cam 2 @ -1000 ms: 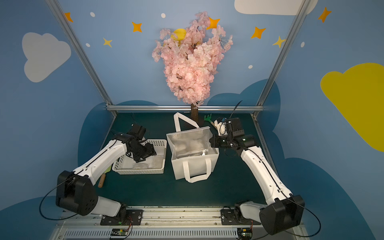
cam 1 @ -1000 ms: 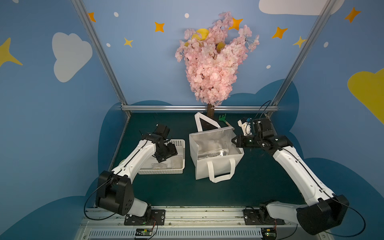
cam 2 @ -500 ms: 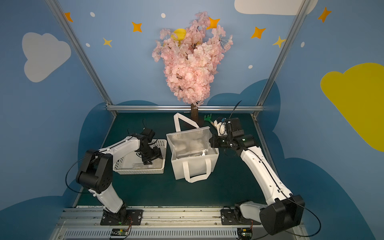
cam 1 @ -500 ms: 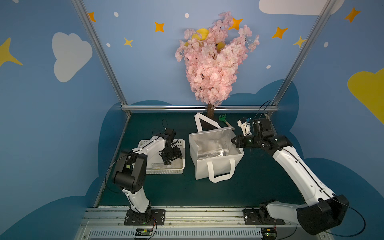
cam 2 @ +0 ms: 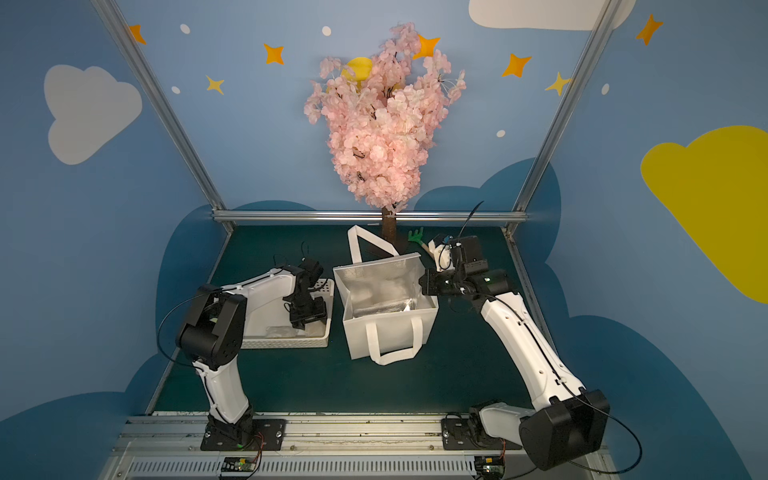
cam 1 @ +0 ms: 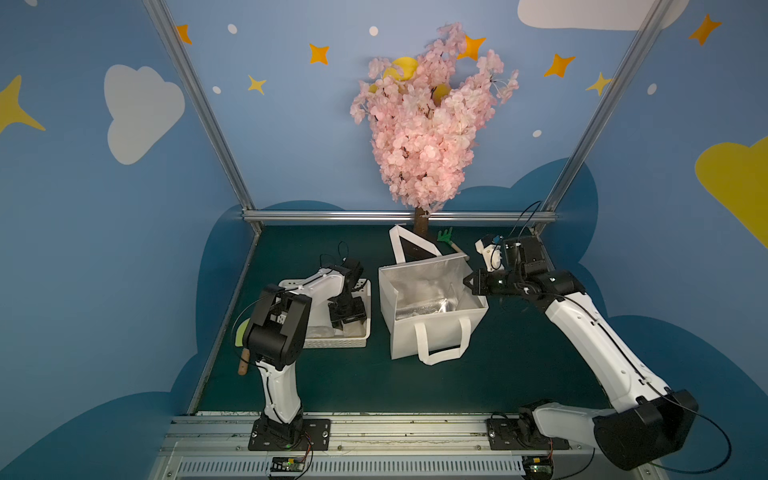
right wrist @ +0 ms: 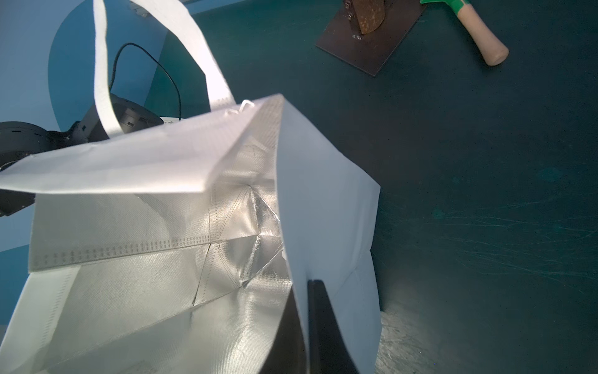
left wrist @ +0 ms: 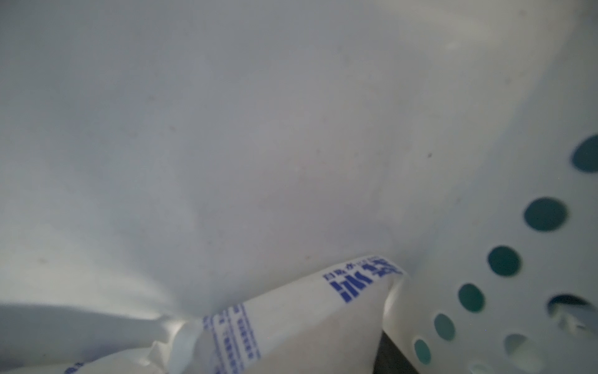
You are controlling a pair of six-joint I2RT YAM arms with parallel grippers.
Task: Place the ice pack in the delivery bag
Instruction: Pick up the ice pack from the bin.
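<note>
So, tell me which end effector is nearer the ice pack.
Left. The left end effector is down in the basket at the ice pack; the right end effector pinches the delivery bag on its opposite side.

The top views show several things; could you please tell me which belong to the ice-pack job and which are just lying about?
Job: ice pack, in the white basket; delivery bag; left end effector in the basket; right end effector pinching the bag's rim.
Lying about: blossom tree; green rake; wooden-handled tool.

White, foil-lined delivery bag [cam 1: 403, 332] stands open; blue-printed ice pack [left wrist: 291, 323] lies in basket [left wrist: 469, 194].
</note>
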